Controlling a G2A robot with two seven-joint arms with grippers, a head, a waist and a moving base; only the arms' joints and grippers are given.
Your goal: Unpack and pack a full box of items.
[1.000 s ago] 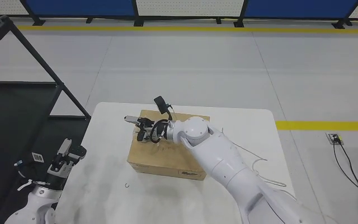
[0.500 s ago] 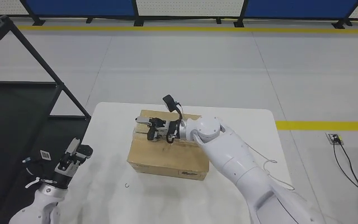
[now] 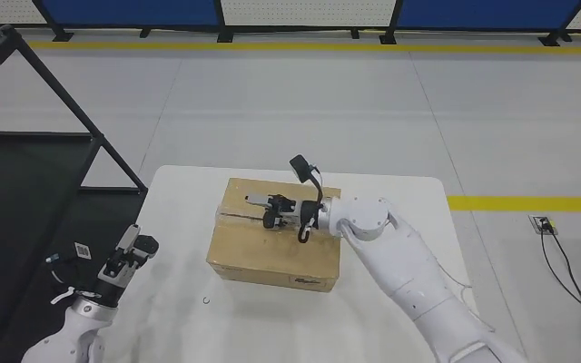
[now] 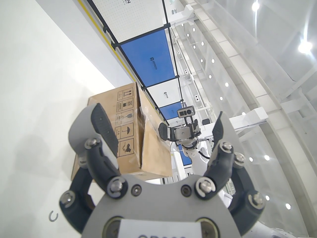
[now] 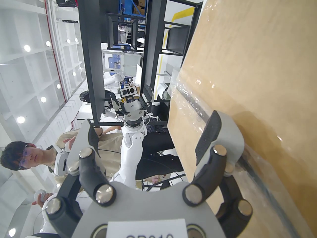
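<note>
Right fingers (image 5: pixel 210 134): held apart, with nothing between them; one is laid close along the taped seam, and contact cannot be told.
Left fingers (image 4: pixel 104 125): spread wide, nothing gripped.
Right gripper (image 3: pixel 263 207): held over the top face of the cardboard box (image 3: pixel 263 250), above its far-left part, pointed toward the table's left side.
Left gripper (image 3: pixel 136 247): held high at the left edge of the white table (image 3: pixel 182 309), well apart from the box and aimed toward it.
Box position: set on the table's far half, left of centre, its far side just beside the table's far edge.
Box state: flaps are shut and the top face is turned up; a strip of clear tape (image 5: pixel 188 95) is run along the centre seam.
Long axis: laid across the table from left to right, in line with the seam, and slightly skewed to the table's edges.
Room on the left: a narrow strip of tabletop is seen between the box's printed end face and the table's left edge.
Room on the right: a broader stretch of tabletop is seen between the box and the right edge.
Room in front: a wide band of tabletop lies between the box's near side and the near edge; a small open ring (image 3: pixel 207 300) lies there, apart from the box.
Off the table: a black frame (image 3: pixel 73 109) is stood on the floor to the left.
</note>
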